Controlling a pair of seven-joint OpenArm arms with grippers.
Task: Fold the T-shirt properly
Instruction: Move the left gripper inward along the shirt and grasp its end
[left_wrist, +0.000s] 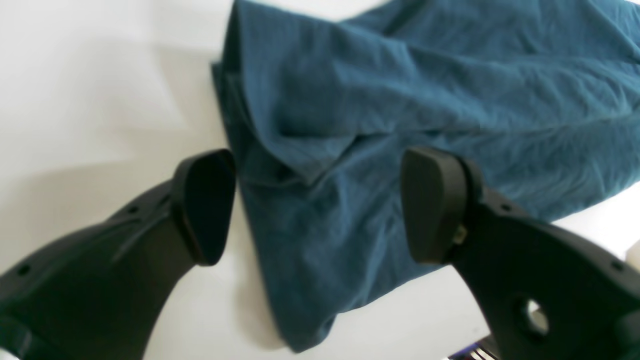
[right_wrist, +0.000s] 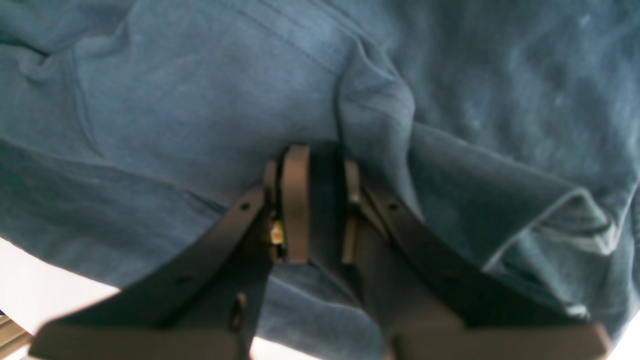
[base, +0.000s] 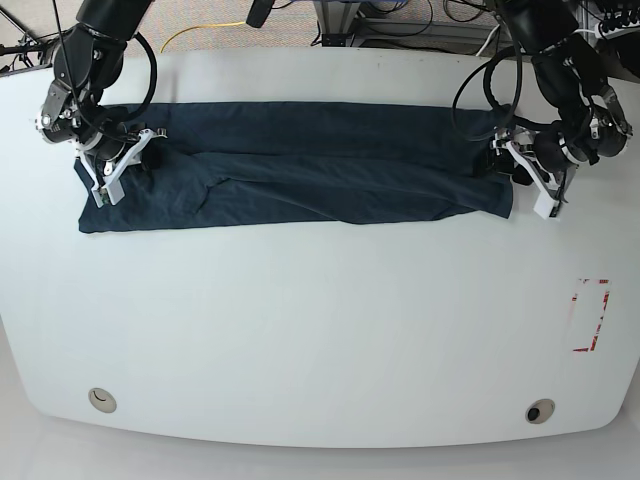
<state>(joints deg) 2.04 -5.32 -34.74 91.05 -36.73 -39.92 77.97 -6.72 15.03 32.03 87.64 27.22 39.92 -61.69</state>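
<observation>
- The T-shirt (base: 300, 180) lies across the far half of the white counter (base: 320, 330) as a long, narrow band, its long sides apparently already folded in.
- The right gripper (right_wrist: 320, 200) sits at one end of the band, jaws pressed together on a pinch of cloth.
- The left gripper (left_wrist: 317, 205) is at the opposite end, jaws wide apart astride the layered edge, holding nothing.
- Judged step: taking hold of both ends for the crosswise fold.
- Next, the left jaws probably need to close on all the layers, so that both ends can lift evenly.
</observation>
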